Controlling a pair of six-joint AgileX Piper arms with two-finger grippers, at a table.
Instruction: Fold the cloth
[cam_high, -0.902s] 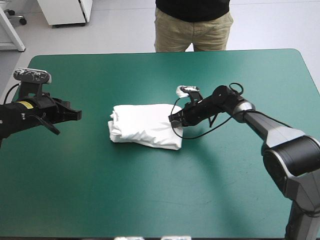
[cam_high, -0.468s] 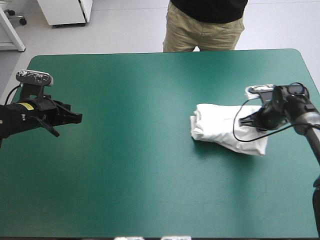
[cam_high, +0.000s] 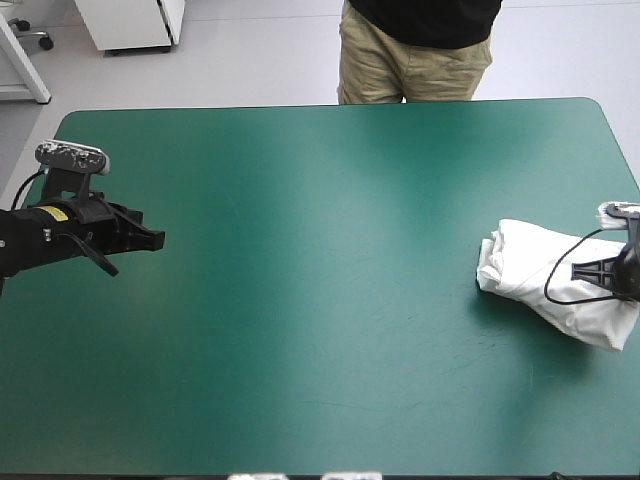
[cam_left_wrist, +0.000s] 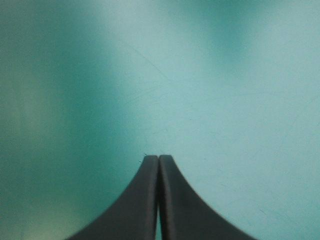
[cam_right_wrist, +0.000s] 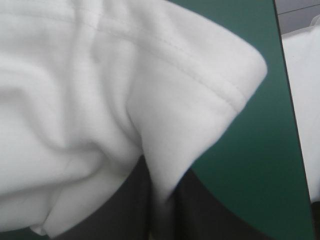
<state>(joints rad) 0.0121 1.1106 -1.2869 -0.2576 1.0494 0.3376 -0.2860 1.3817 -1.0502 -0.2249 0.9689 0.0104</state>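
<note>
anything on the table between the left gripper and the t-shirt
Nothing: in the high view only bare teal-green cover lies between the left gripper and the folded T-shirt.

The T-shirt (cam_high: 545, 282) by the table's right edge is soft white cloth, matt and rumpled into thick folds. Close up, its sleeve hem (cam_right_wrist: 200, 74) carries a neat row of stitching. The teal-green cover (cam_high: 320, 200) looks smooth, with a faint pale sheen and fine hairline scratches. The left gripper (cam_left_wrist: 158, 158) has black fingers (cam_left_wrist: 140, 200), smooth and dull, plastic or rubber by the look. The right gripper (cam_high: 582, 272) looks much the same.
</note>
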